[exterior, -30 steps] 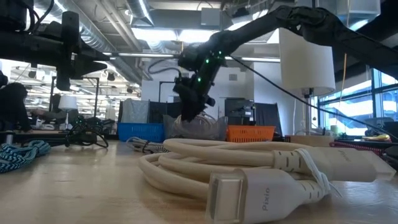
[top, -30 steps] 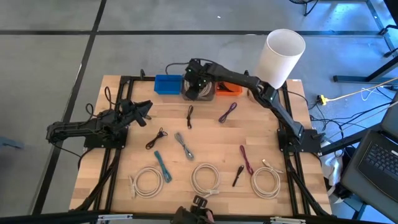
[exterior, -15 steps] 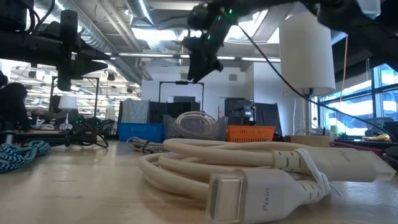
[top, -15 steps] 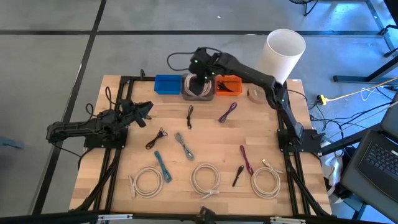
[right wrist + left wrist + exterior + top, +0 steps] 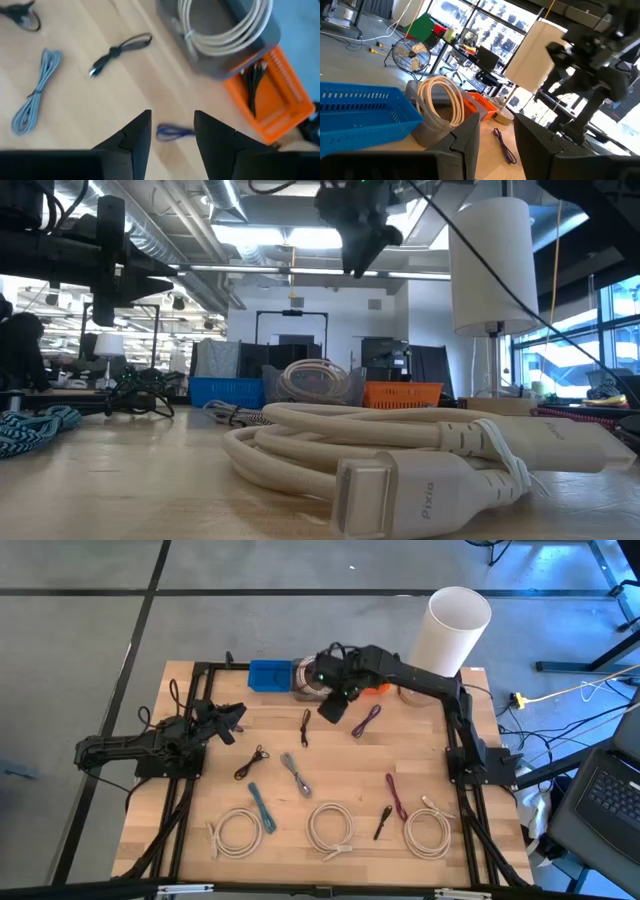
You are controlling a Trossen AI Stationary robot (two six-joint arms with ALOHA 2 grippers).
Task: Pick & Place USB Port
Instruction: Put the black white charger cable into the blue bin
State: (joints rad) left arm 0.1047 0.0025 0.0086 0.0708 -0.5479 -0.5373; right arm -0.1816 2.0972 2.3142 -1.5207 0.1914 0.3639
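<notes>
While the right gripper point(image 5: 172, 131) hangs spread and empty above the purple cable point(image 5: 174, 132) lying on the table point(image 5: 420, 755) just before the bins, that light, limp bundle looks best pinched across its tied middle, and "Pixio" reads on the cream plug point(image 5: 415, 487).

Grey floor point(image 5: 90, 630), ceiling lights point(image 5: 255, 235), big windows point(image 5: 485, 25), wooden table point(image 5: 200, 800).

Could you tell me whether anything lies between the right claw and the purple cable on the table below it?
Nothing visible does. The right claw hangs open and empty above the table, and the right wrist view shows the purple cable on bare wood straight between its fingers. The grey bin with its white coil sits off to the side.
</notes>
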